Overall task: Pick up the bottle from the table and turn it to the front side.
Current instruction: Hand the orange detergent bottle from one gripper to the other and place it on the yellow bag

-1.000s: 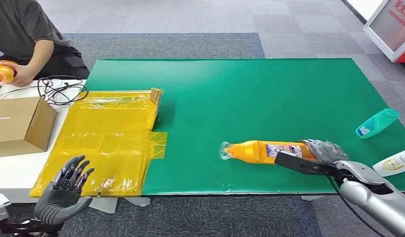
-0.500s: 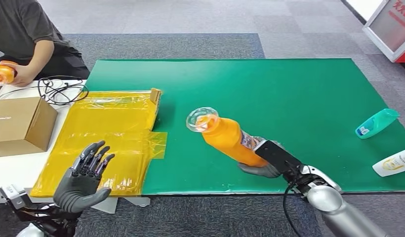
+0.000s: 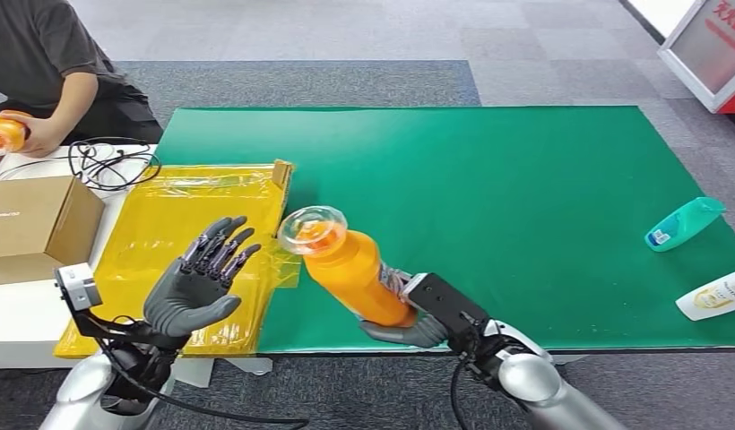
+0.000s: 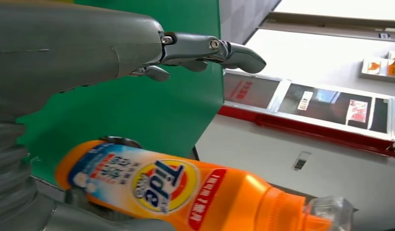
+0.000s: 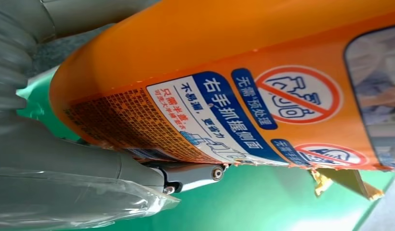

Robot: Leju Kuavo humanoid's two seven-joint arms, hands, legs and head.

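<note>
My right hand (image 3: 416,319) grips the lower body of an orange detergent bottle (image 3: 346,262) with a clear cap, held tilted above the near edge of the green mat (image 3: 489,179), cap pointing up and to the left. The left wrist view shows the bottle's (image 4: 171,187) front label with its logo. In the right wrist view the bottle's (image 5: 243,82) back label with printed text faces the camera, and my right hand (image 5: 65,163) wraps it. My left hand (image 3: 198,279) is raised, open, palm toward the bottle, a short gap away. Its fingers (image 4: 205,48) spread beside the bottle.
A yellow plastic bag (image 3: 203,233) lies left of the mat. A cardboard box (image 3: 37,224) and cables (image 3: 108,161) sit at far left, where a person (image 3: 41,63) holds another orange bottle (image 3: 5,133). A teal bottle (image 3: 685,222) and a white bottle (image 3: 713,296) lie at the right edge.
My right hand lifted the bottle off the mat and carried it left, tilting its cap upward. My left hand rose from the table's near corner toward the bottle.
</note>
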